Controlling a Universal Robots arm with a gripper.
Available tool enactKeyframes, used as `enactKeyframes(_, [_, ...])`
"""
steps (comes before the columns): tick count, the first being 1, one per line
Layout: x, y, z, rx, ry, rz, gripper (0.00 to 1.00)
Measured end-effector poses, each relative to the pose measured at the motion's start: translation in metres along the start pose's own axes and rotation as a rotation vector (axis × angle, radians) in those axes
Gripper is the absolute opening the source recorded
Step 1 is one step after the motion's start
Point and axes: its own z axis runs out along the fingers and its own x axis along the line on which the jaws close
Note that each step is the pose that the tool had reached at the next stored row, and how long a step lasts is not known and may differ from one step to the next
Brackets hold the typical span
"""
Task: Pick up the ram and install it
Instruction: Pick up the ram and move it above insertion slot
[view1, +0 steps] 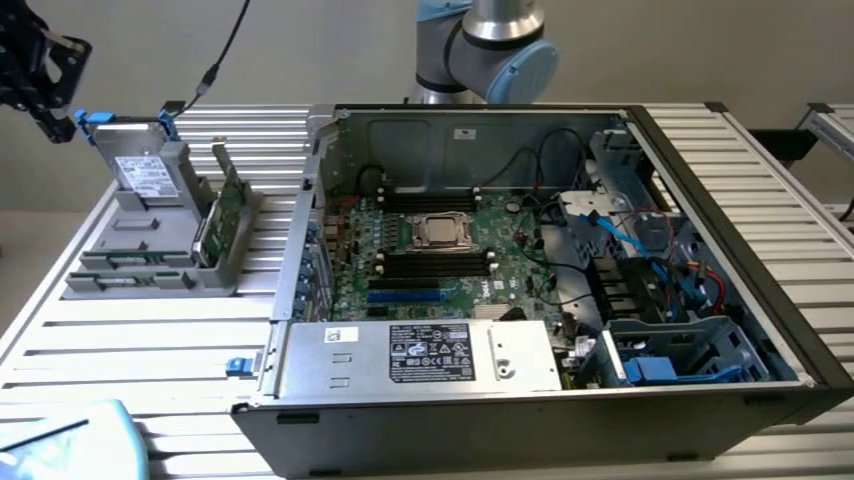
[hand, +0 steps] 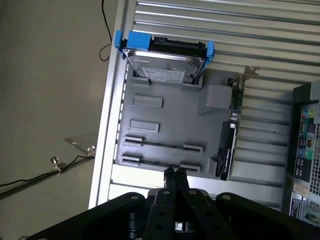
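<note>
Ram (hand: 160, 145): slim green stick, on edge between clips in the grey plastic holder tray (hand: 170, 120), not in the case. The slatted aluminium tabletop (view1: 134, 340) carries the open black PC case (view1: 534, 430) with the green motherboard (view1: 507, 230) exposed, and the holder is just beside it on the exterior view's left. The holder also has a silver hard drive in a blue caddy (hand: 167, 67) and an upright green expansion card (hand: 231, 135). Black fingers (hand: 170, 182) are pinched together, holding nothing, above the holder's ram-slot end.

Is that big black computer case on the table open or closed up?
Open. The big black computer case has no cover on its upper side, so the green motherboard inside is plainly visible.
</note>
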Motion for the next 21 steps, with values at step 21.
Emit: enactKeyframes(21, [0.0,0.0,0.0001,0.012,0.0433,-0.382,0.1])
